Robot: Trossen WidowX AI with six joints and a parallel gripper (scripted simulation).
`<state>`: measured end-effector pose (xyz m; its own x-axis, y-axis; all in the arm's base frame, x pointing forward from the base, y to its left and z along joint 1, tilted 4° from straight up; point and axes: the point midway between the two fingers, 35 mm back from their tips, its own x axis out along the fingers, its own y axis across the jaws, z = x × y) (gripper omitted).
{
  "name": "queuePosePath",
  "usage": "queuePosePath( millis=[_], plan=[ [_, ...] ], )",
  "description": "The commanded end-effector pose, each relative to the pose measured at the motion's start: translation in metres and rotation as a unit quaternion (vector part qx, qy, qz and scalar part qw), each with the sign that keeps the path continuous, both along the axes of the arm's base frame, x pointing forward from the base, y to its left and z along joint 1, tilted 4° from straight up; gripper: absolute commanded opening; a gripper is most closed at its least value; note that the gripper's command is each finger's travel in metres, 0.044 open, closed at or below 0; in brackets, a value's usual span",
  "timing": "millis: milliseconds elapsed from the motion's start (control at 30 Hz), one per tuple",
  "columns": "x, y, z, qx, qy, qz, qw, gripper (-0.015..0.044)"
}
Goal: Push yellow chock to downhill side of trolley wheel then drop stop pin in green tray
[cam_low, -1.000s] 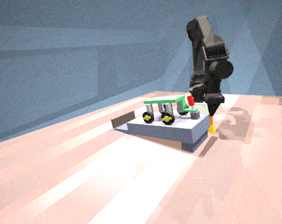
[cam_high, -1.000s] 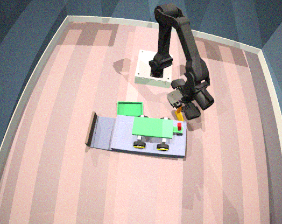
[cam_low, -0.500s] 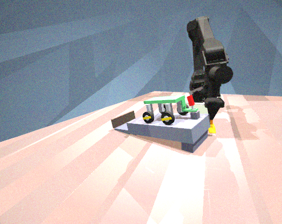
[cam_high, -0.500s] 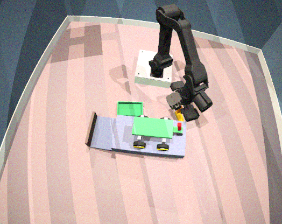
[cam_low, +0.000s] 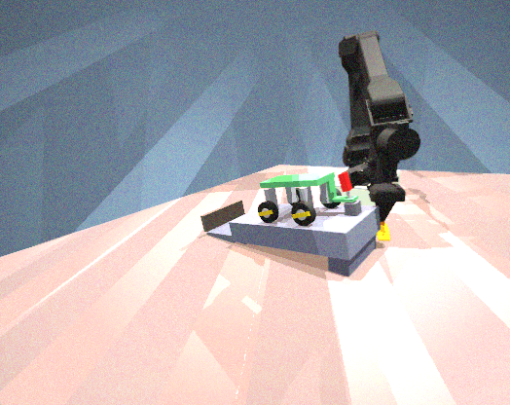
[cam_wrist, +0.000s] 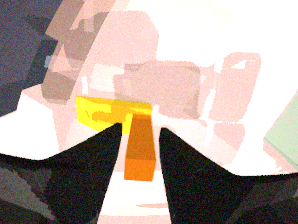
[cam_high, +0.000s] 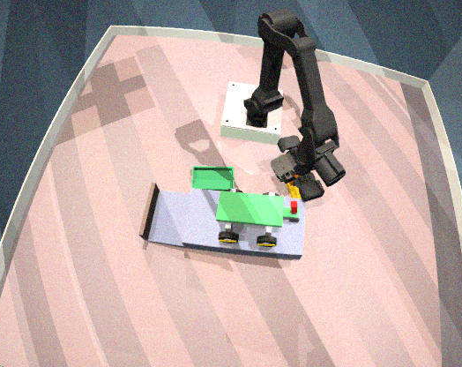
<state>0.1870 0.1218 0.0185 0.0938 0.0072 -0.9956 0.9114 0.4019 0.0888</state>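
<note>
The yellow chock (cam_high: 294,190) (cam_low: 383,234) (cam_wrist: 97,112) is on the table beside the ramp's uphill end. Its orange handle (cam_wrist: 140,145) stands between my fingers. My gripper (cam_high: 296,177) (cam_low: 383,221) (cam_wrist: 141,131) points down around the handle, partly open, with thin gaps on both sides in the wrist view. The chock's black base cannot be made out. The green trolley (cam_high: 251,209) (cam_low: 297,181) stands on the ramp (cam_high: 172,212) (cam_low: 287,239). The red-headed stop pin (cam_high: 294,207) (cam_low: 346,181) is upright at its uphill end. The green tray (cam_high: 212,178) holds nothing visible.
A brown end board (cam_high: 149,212) (cam_low: 223,216) stands across the ramp's low end. The arm's pale base (cam_high: 251,131) is behind the tray and ramp. The ramp's uphill edge and the pin are close beside my fingers.
</note>
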Motion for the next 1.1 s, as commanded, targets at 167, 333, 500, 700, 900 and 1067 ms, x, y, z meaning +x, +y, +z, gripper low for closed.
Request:
queuePosePath(
  millis=[167, 333, 500, 700, 900, 1067],
  plan=[
    [0.0, 0.0, 0.0, 0.0, 0.0, 0.0, 1.0, 0.0019],
    [-0.001, 0.0, 0.012, 0.001, 0.0, 0.002, 1.0, 0.0],
    [-0.004, -0.002, 0.028, 0.002, 0.0, 0.003, 1.0, 0.0],
    [-0.007, -0.003, 0.048, 0.002, 0.0, 0.003, 1.0, 0.0],
    [-0.008, -0.003, 0.066, 0.002, 0.0, 0.003, 1.0, 0.0],
    [-0.01, -0.003, 0.08, 0.002, 0.0, 0.003, 1.0, 0.0]
  ],
)
